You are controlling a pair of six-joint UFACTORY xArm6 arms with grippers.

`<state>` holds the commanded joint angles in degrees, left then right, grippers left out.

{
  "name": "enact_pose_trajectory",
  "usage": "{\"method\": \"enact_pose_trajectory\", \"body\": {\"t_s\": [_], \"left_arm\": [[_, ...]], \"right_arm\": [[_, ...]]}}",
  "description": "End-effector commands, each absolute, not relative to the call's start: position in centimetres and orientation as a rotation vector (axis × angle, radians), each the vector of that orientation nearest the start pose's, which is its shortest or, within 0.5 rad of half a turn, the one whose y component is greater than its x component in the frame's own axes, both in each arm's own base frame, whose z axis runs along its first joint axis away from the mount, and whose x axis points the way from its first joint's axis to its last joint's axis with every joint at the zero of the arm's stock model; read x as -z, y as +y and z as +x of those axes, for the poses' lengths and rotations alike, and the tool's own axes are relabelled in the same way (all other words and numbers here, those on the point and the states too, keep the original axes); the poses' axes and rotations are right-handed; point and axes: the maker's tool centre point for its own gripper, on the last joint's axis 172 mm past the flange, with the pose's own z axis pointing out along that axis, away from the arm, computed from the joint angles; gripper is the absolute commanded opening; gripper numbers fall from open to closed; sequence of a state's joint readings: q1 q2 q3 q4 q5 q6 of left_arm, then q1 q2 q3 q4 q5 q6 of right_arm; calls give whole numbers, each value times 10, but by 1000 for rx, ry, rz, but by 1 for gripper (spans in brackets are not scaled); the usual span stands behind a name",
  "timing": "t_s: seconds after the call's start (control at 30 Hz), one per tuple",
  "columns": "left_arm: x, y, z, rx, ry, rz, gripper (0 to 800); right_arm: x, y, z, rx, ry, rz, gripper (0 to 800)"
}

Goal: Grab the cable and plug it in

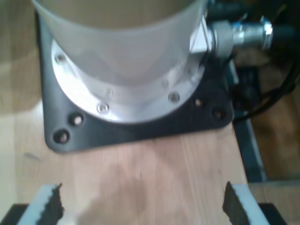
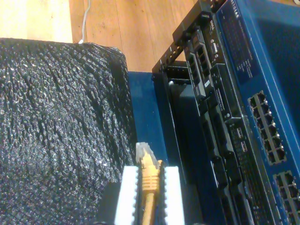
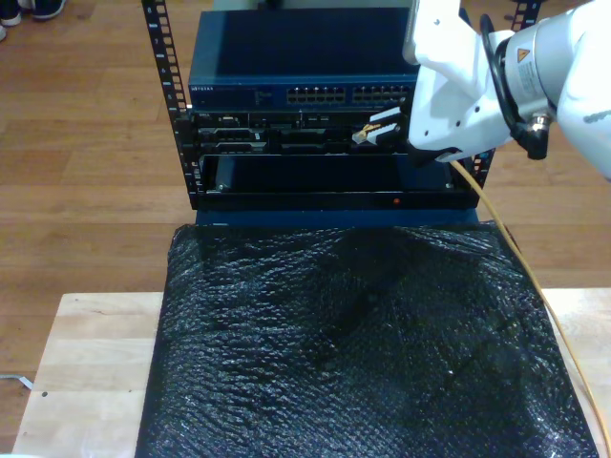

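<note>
1. A robotics lab or test room, set up for network work.
2. A rack (image 3: 172,105) of network switches (image 3: 305,93) stands on wood flooring (image 3: 86,143) at the far side.
3. A wooden bench (image 3: 86,353) with black plastic sheet (image 3: 353,343) lies near.

The black mat (image 3: 353,343) over the table (image 3: 86,353) is crinkled, bubbly plastic with a wet-looking sheen. The table itself is pale, smooth wood with a matt grain; the floor (image 3: 86,124) is warmer, slightly glossy wood. The switch (image 3: 286,57) has a blue painted metal case, satin and smooth, sitting in a matt black metal rack (image 3: 167,95). The cable (image 2: 149,187) wears a dull yellow-orange rubbery jacket, and its plug (image 2: 143,151) is clear, shiny plastic. The arm (image 3: 544,67) is glossy white plastic. In the first wrist view, a brushed metal flange (image 1: 140,105) sits on a matt black plate (image 1: 117,133).
</note>
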<state>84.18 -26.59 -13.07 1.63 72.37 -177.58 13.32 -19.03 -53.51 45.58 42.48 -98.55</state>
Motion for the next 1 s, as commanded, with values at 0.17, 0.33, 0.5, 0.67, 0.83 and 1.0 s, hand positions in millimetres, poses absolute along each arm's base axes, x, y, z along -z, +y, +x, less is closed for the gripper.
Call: {"method": "enact_pose_trajectory", "body": {"t_s": [0.17,0.33,0.5,0.67,0.83,1.0], "left_arm": [[-59,120,7,661,2680,-2234,799],[-42,116,7,619,2675,-2209,800],[-28,118,8,560,2646,-2207,799],[-28,118,12,574,2627,-2206,800],[-28,119,12,572,2626,-2206,800],[-28,119,12,572,2626,-2206,800]], "right_arm": [[-360,206,487,1176,-1857,-2016,0],[-357,206,487,1172,-1855,-2018,0],[-358,206,489,1174,-1857,-2018,0],[-353,206,488,1162,-1857,-2020,0],[-351,205,489,1159,-1857,-2025,0],[-347,194,509,1203,-1856,-2083,0]]}}
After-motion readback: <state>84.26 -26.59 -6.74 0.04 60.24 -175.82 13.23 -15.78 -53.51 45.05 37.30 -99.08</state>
